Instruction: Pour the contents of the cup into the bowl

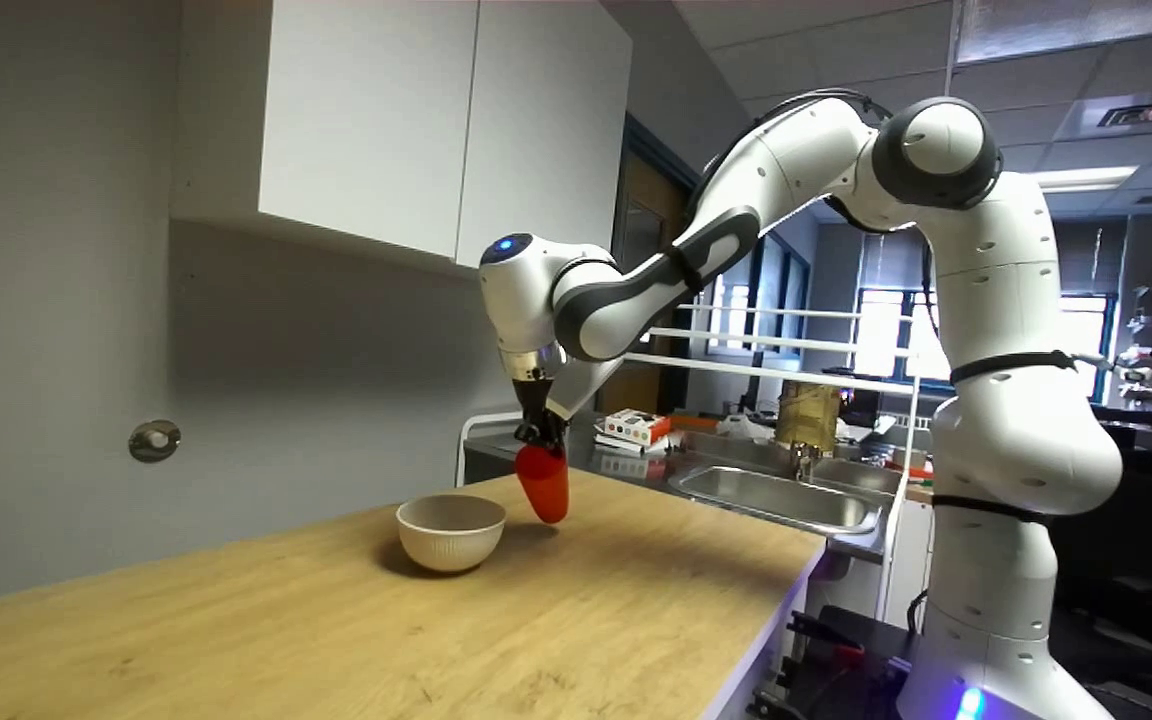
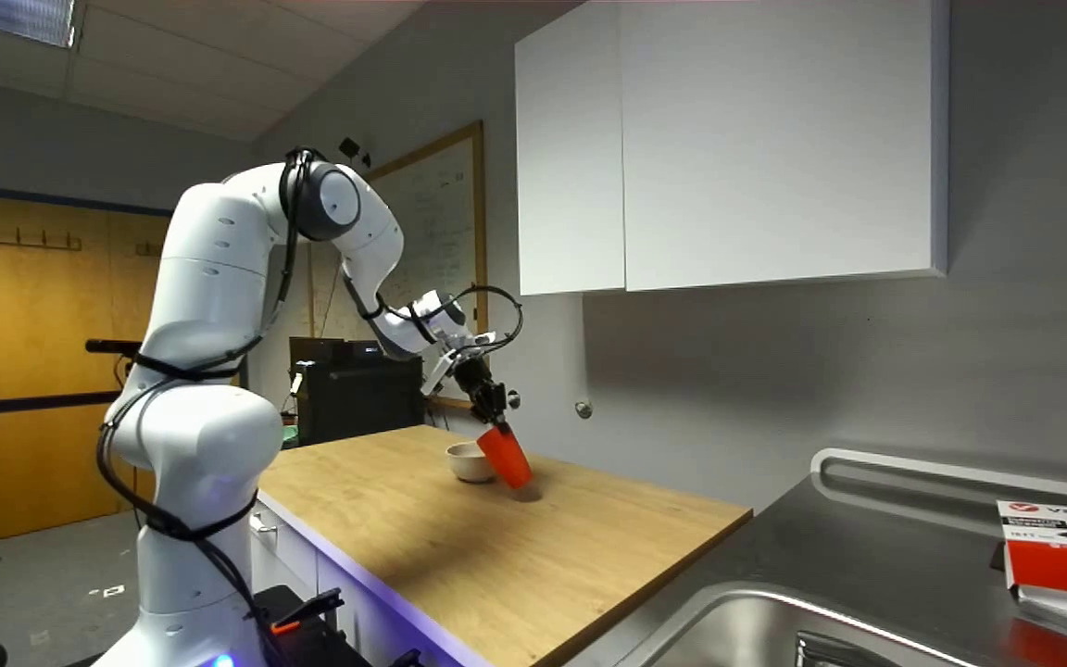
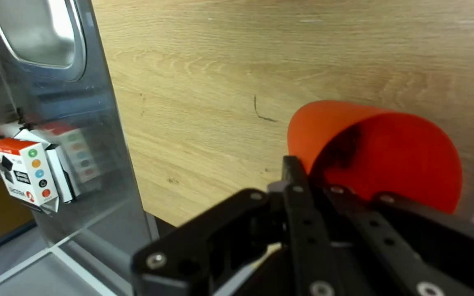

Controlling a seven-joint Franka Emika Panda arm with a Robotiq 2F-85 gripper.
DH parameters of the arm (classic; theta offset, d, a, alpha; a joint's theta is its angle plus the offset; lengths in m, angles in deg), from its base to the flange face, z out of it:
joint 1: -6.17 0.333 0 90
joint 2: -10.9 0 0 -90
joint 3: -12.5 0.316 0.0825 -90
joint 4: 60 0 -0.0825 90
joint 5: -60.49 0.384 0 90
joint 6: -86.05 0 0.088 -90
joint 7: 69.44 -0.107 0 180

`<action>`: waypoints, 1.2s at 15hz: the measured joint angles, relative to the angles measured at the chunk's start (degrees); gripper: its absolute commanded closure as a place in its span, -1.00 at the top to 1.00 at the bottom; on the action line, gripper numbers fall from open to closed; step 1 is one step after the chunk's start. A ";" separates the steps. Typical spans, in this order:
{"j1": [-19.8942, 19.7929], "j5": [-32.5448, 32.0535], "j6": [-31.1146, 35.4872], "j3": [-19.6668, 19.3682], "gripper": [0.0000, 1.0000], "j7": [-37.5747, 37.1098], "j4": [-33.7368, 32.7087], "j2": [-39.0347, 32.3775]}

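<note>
The red-orange cup (image 1: pixel 543 488) (image 2: pixel 506 459) hangs from my gripper (image 1: pixel 543 443) (image 2: pixel 500 427) in both exterior views. It is tilted, mouth leaning toward the bowl and base just above the table. In the wrist view the cup (image 3: pixel 393 158) shows its open mouth. My gripper (image 3: pixel 307 174) is shut on the cup's wall, with one finger outside and one inside. A dark patch lies inside the cup; I cannot tell if it is contents or shadow. The cream-white bowl (image 1: pixel 450 547) (image 2: pixel 467 463) stands upright beside the cup. A blurred pale edge at the wrist view's right may be the bowl.
The wooden table (image 1: pixel 576 610) (image 2: pixel 459 537) lies below. White wall cabinets (image 1: pixel 366 120) (image 2: pixel 765 148) hang above and behind it. A steel counter with a sink (image 1: pixel 776 495) (image 3: pixel 35 33) and a red-white box (image 1: pixel 636 425) (image 3: pixel 25 170) adjoins the table's end.
</note>
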 measured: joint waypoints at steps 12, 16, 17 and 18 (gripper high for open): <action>7.53 -21.03 -8.50 4.75 -0.98 -6.04 -7.71 -3.59; 7.58 -26.41 -9.35 4.93 -0.98 -8.75 -8.18 -6.79; 7.58 -27.36 -9.56 4.94 -0.98 -9.39 -8.33 -7.60; 7.58 -28.30 -9.65 4.96 -0.98 -10.11 -8.53 -8.39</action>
